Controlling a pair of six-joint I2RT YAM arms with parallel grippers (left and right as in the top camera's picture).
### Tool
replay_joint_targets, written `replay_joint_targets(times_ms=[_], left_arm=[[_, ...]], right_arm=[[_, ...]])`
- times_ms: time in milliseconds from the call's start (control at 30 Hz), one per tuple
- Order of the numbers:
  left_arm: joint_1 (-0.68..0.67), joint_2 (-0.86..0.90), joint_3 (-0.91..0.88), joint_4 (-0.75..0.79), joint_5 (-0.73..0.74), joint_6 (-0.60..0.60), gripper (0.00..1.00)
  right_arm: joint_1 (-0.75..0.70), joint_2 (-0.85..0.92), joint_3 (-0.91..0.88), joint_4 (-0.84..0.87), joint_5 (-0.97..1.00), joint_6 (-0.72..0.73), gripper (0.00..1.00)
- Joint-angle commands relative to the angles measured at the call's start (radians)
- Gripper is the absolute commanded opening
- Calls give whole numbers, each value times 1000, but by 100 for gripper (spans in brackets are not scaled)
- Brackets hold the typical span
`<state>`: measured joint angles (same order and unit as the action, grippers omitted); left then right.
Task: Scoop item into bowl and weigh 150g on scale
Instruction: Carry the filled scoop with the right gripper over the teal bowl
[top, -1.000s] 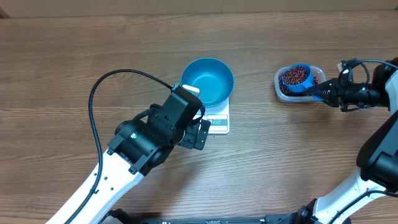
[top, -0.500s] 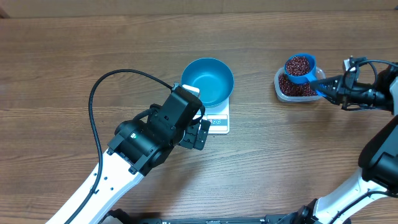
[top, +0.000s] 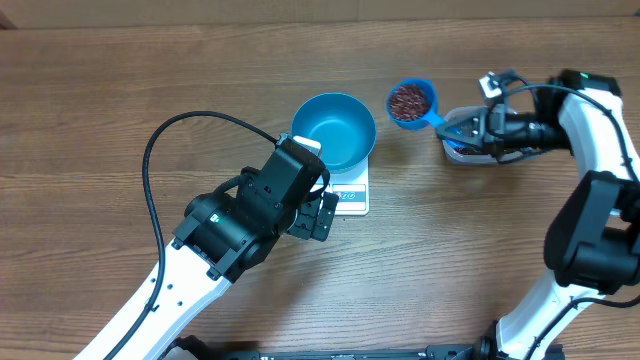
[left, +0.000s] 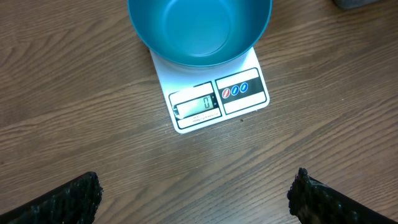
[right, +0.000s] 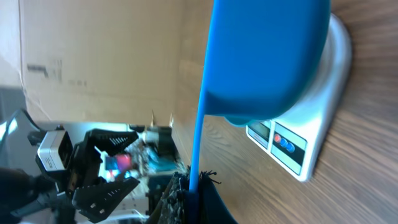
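Observation:
The empty blue bowl (top: 333, 130) (left: 199, 31) stands on the white scale (top: 350, 198) (left: 219, 99), whose display shows zero. Just right of the bowl, a small blue scoop (top: 411, 102) hangs in the air, filled with red-brown beans (top: 409, 99). My right gripper (top: 458, 128) (right: 194, 198) is shut on the scoop's handle (right: 198, 134). In the right wrist view the scoop's cup (right: 267, 56) covers the bowl, with the scale (right: 297, 146) behind it. My left gripper (top: 322, 214) (left: 193, 199) stands open and empty over bare wood, just in front of the scale.
The clear tub (top: 452, 146) lies under my right gripper and is mostly hidden by it. The left arm's black cable (top: 160, 140) loops over the table's left half. Cardboard and equipment show beyond the table in the right wrist view.
My right gripper has lifted the bean-filled scoop out of the tub and carried it left, close to the bowl. The left arm has not moved.

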<state>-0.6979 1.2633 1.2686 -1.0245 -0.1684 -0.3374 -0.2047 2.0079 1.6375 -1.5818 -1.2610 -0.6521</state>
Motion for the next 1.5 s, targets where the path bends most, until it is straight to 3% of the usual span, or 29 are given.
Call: replay_joint_targets(times_ms=[0, 267, 500, 867, 1467], left_arm=[[6, -14, 4, 3, 2, -3, 100], [6, -14, 4, 3, 2, -2, 99], [6, -14, 4, 4, 2, -3, 100], [6, -14, 4, 3, 2, -3, 100], [6, -14, 4, 3, 2, -3, 100]], right_arm=[[62, -4, 105, 5, -69, -30, 4], [185, -4, 219, 56, 29, -24, 4], [262, -4, 219, 230, 264, 134, 4], [353, -4, 219, 279, 562, 163, 4], [449, -24, 222, 352, 703, 181, 4]])
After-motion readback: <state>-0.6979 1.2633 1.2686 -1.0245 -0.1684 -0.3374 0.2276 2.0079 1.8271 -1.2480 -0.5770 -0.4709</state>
